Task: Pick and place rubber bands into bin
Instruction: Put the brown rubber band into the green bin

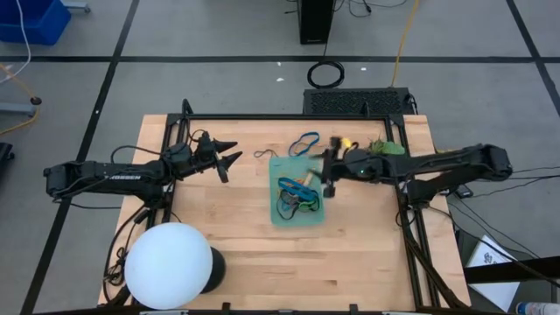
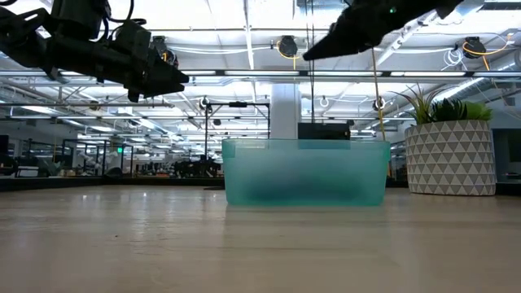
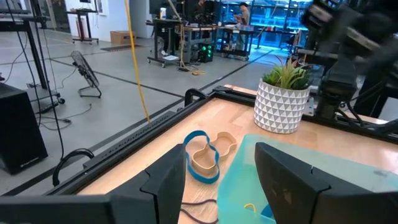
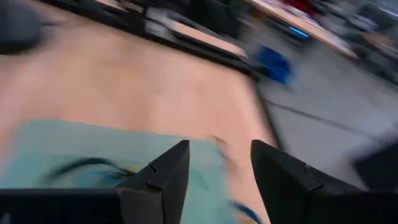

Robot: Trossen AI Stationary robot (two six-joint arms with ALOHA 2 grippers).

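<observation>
The teal bin (image 1: 297, 194) lies mid-table and holds several rubber bands (image 1: 296, 194) in blue, yellow and black. More bands lie on the wood behind it: a blue one (image 1: 304, 140), a black one (image 1: 265, 154), and a blue and a tan one (image 3: 202, 159) in the left wrist view. My right gripper (image 1: 326, 173) moves fast, part open and closing, above the bin's right rim, high over the bin (image 2: 305, 171) in the low view, with nothing between its fingers (image 4: 163, 177). My left gripper (image 1: 229, 154) waits open, left of the bin and well above the table.
A white patterned planter with a green plant (image 3: 283, 102) stands at the table's far right. A white globe lamp (image 1: 171, 262) sits at the near left corner. A black frame rail (image 1: 289, 117) runs along the far edge. Bare wood (image 1: 236, 236) lies near the bin's front.
</observation>
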